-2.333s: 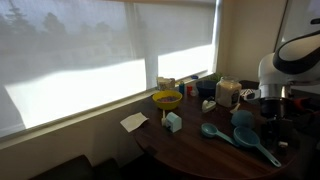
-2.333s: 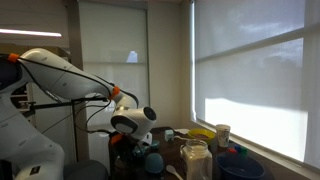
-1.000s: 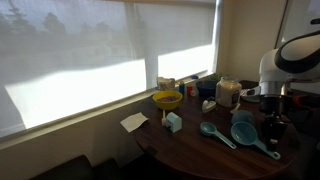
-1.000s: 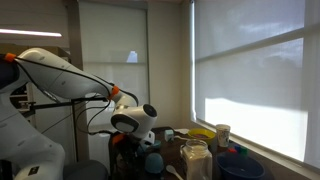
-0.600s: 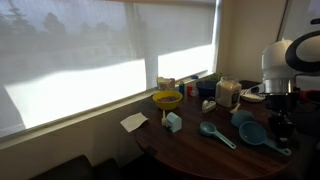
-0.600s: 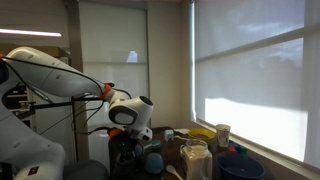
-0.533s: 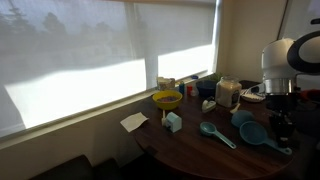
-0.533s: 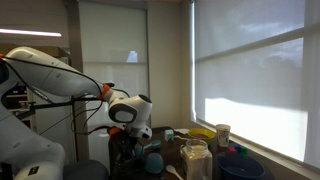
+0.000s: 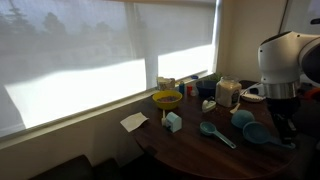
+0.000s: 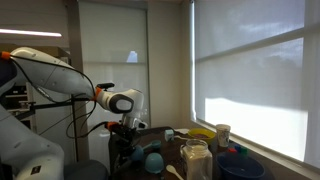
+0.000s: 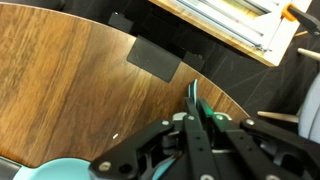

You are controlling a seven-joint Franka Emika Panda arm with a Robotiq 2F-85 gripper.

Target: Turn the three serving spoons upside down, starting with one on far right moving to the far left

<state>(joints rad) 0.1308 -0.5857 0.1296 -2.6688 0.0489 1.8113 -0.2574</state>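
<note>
Jaws pinched together on the thin edge-up handle of one teal spoon (image 11: 192,98), seen in the wrist view above the wood grain. In an exterior view the white arm (image 9: 285,55) stands over the table's edge with its wrist pointing straight down. The middle spoon (image 9: 243,118) lies close beside the held one, and the far spoon (image 9: 213,131) lies apart, nearer the light-blue box (image 9: 173,122). A yellow bowl (image 9: 167,99) sits at the back of the round dark table (image 9: 190,155), under windows with drawn blinds (image 9: 90,60).

Three teal spoons (image 9: 207,128) (image 9: 243,118) (image 9: 258,133), one yellow bowl (image 9: 167,99)
</note>
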